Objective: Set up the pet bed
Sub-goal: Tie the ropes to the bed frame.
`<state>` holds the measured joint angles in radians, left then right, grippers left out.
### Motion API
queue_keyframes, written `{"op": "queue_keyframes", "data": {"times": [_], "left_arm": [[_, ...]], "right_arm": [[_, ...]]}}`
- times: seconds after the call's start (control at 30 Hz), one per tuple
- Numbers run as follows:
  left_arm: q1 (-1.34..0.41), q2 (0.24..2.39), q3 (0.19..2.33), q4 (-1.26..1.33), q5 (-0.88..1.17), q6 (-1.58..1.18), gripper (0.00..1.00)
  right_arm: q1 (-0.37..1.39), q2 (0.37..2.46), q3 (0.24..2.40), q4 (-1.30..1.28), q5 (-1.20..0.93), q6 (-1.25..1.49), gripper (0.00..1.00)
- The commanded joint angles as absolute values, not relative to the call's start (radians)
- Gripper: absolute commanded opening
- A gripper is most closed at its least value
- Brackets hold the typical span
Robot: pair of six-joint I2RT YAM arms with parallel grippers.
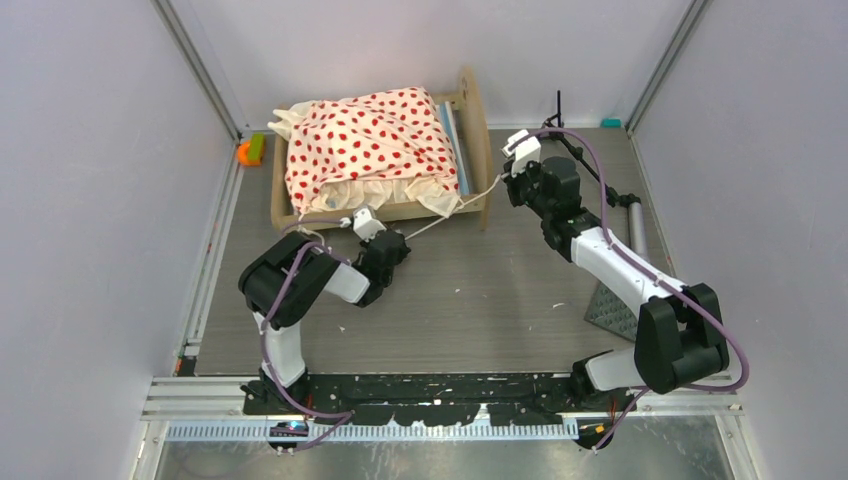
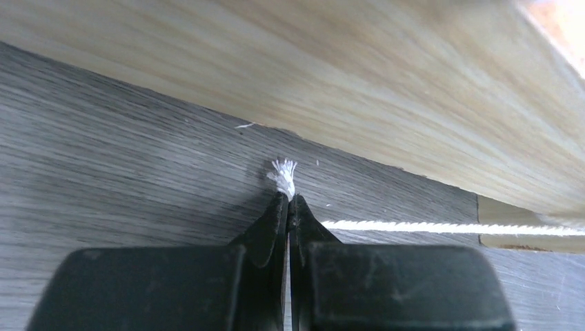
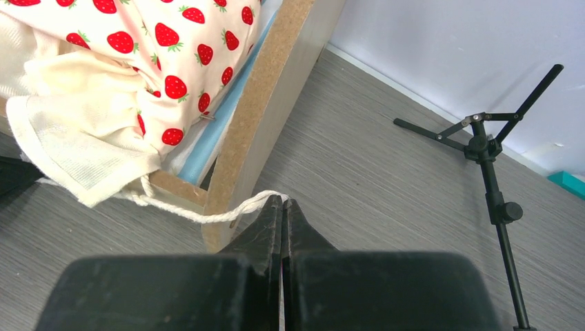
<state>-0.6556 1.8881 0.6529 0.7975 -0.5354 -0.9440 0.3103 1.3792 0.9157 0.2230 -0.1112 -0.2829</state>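
Left tool (image 2: 288,203): jaws pressed fully together, pinching the frayed end of a white cord (image 2: 441,227); a short tuft sticks out just past the tips.
Right tool (image 3: 283,207): jaws likewise closed tight, gripping the same cord farther along; the cord bends over the tips.
Cord run: stretched in a near-straight line between the two tools, leaving the left tool to its right and the right tool to its left, and passing under the hanging corner of the bedding (image 1: 370,140).
Pet bed (image 1: 478,130): stands on the tabletop (image 1: 480,300), just ahead of the left tool and just left of the right tool.
Side rail (image 2: 345,83): light wood, directly beyond the left tool's tips, close but apart from them.
End board (image 3: 269,103): upright, its foot well below the right tool's tips.
Bedding: cream cloth with red strawberry print, heaped on the frame, one cream corner drooping over the rail towards both tools.
Mattress (image 3: 214,148): blue edge visible between bedding and end board.
Tripod stand (image 3: 490,158): black, lying on the tabletop well to the right of the right tool.
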Motion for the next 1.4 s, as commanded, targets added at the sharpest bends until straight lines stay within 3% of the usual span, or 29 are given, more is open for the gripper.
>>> {"op": "queue_keyframes", "data": {"times": [0.0,0.07,0.17,0.27,0.33,0.43,0.57,0.77,0.9,1.13,1.37], "left_arm": [[-0.654,1.855,0.640,0.693,-0.631,-0.934,0.00],[-0.655,1.848,0.648,0.699,-0.590,-0.912,0.09],[-0.662,1.813,0.640,0.706,-0.534,-0.893,0.29],[-0.686,1.734,0.598,0.688,-0.522,-0.881,0.45],[-0.704,1.660,0.575,0.630,-0.524,-0.879,0.49],[-0.736,1.521,0.548,0.511,-0.530,-0.860,0.51],[-0.759,1.260,0.542,0.219,-0.525,-0.846,0.51],[-0.762,0.931,0.596,-0.151,-0.518,-0.795,0.52],[-0.761,0.796,0.658,-0.354,-0.557,-0.779,0.63],[-0.760,0.635,0.731,-0.599,-0.582,-0.745,0.64],[-0.760,0.460,0.744,-0.700,-0.636,-0.749,0.64]], "right_arm": [[0.307,1.377,0.968,0.291,-0.081,-0.285,0.00],[0.307,1.376,0.972,0.268,-0.102,-0.279,0.05],[0.307,1.359,0.974,0.238,-0.095,-0.237,0.33],[0.308,1.322,0.981,0.178,-0.070,-0.210,0.53],[0.308,1.295,0.985,0.140,-0.047,-0.191,0.61],[0.308,1.256,1.000,0.086,0.036,-0.121,0.64],[0.308,1.228,1.092,-0.083,0.112,-0.007,0.76],[0.303,1.350,1.403,-0.435,0.030,0.175,0.80],[0.304,1.476,1.533,-0.480,-0.024,0.236,0.80],[0.341,1.717,1.765,-0.537,-0.003,0.264,0.81],[0.385,1.836,1.826,-0.522,0.136,0.206,0.82]]}}
